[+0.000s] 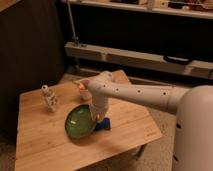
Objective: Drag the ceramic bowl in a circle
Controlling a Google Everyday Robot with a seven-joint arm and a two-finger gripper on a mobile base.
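The green ceramic bowl (79, 123) is held just above the wooden table (45, 145), near its middle, and looks tipped up on its right side. My gripper (97, 117) reaches down from the white arm (135, 95) onto the bowl's right rim and is shut on it. The hand hides that part of the rim.
A blue object (104, 124) lies on the table just right of the bowl, under the gripper. A small white bottle (48, 98) stands at the back left. An orange-topped object (82, 88) stands behind the wrist. The table's front and right edges are close.
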